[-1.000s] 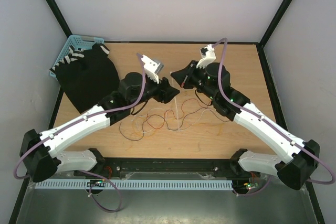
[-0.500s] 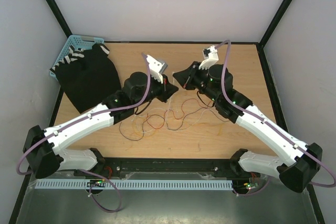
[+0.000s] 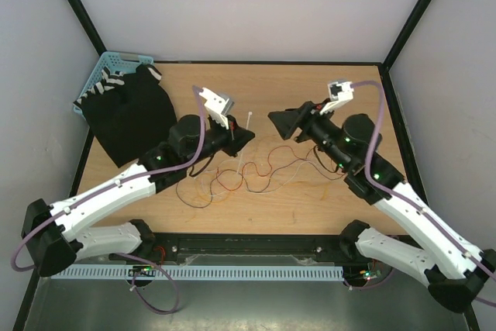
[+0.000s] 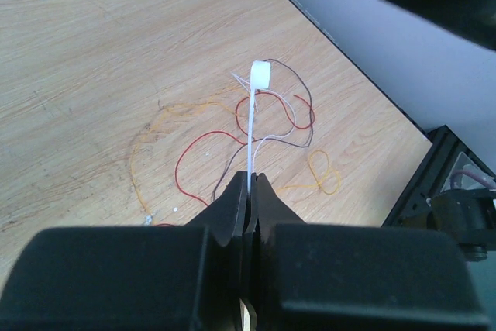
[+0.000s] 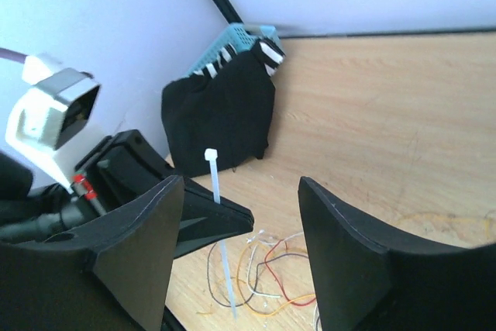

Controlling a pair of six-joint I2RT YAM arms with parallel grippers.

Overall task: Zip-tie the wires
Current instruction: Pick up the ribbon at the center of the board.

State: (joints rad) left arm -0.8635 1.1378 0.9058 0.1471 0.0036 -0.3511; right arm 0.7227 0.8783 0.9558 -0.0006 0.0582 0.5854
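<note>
Right hand newly wide open; left hand tight on zip tie.

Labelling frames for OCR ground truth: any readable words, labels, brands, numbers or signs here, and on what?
No readable text in any view.
White plastic zip tie: blank.
Pale blue plastic mesh basket: no label shows.
Black fabric bag: no print visible.
White boxy wrist camera housing: unmarked.
Small circuit boards at the near rail: too small to read.
</note>
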